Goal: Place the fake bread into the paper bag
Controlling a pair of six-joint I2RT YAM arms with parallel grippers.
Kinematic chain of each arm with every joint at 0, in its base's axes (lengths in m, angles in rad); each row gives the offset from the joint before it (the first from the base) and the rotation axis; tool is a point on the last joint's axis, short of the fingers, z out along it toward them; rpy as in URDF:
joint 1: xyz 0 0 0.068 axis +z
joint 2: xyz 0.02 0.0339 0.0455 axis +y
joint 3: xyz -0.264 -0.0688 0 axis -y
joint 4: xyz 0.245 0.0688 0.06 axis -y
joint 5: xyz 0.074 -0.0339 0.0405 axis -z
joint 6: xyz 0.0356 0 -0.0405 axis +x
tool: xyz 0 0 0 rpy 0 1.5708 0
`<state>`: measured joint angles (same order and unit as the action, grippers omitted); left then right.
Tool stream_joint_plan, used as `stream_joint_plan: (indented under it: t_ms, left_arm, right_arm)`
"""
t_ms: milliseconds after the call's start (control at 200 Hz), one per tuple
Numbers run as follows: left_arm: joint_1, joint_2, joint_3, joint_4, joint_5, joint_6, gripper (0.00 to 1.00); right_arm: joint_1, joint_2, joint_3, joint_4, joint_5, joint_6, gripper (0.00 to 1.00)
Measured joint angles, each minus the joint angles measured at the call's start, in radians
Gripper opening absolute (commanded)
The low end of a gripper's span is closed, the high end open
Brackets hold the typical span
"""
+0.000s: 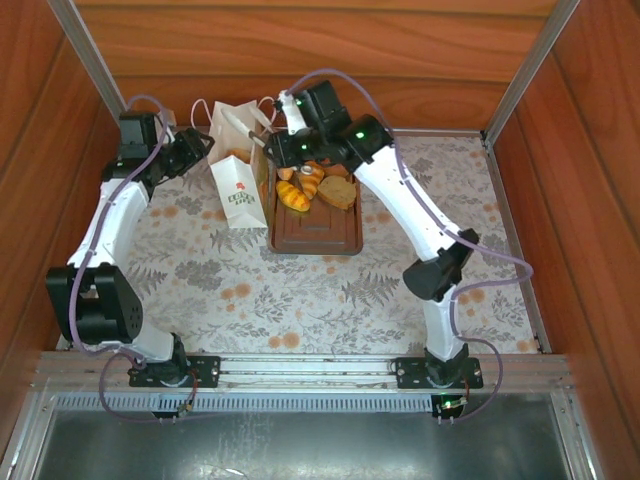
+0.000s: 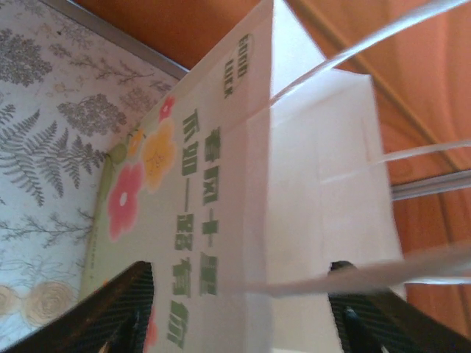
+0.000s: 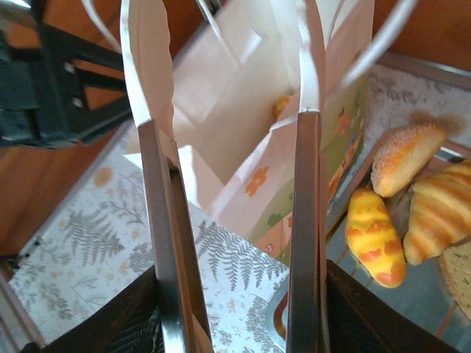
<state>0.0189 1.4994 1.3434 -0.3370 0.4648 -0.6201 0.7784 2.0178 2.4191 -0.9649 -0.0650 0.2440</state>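
The white paper bag [image 1: 238,190] stands upright left of the tray, mouth open. My left gripper [image 2: 239,294] is open, and the bag's upper corner [image 2: 309,184] lies between its wide-set fingers [image 2: 118,309]. My right gripper [image 3: 232,294] is part open around the metal tongs [image 3: 305,184]. Their white-tipped arms are spread, hold nothing, and hang over the bag's mouth [image 3: 221,88]. One golden pastry [image 3: 282,107] lies inside the bag. On the tray lie a sesame roll [image 3: 405,158], a yellow roll [image 3: 374,237], a croissant [image 3: 438,213] and a brown bun [image 1: 338,192].
The brown rectangular tray [image 1: 315,235] sits right beside the bag on the patterned tabletop. Wooden walls [image 1: 300,40] close in behind and on both sides. The left arm's dark wrist [image 3: 51,81] is close to the tongs. Thin bag handles [image 2: 383,272] cross near the left fingers.
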Motion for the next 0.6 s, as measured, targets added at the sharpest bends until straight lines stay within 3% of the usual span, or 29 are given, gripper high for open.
stream_joint_plan:
  t_ms: [310,600]
  left_arm:
    - [0.006,-0.113,-0.039,0.002,-0.004,0.010,0.82]
    - [0.025,-0.294,-0.196,0.005,-0.049,0.018,0.85]
  right_arm:
    - [-0.042,-0.298,-0.241,0.095,-0.039,-0.009,0.54]
    - [-0.172,-0.530,-0.716,0.143,-0.014,-0.087,0.54]
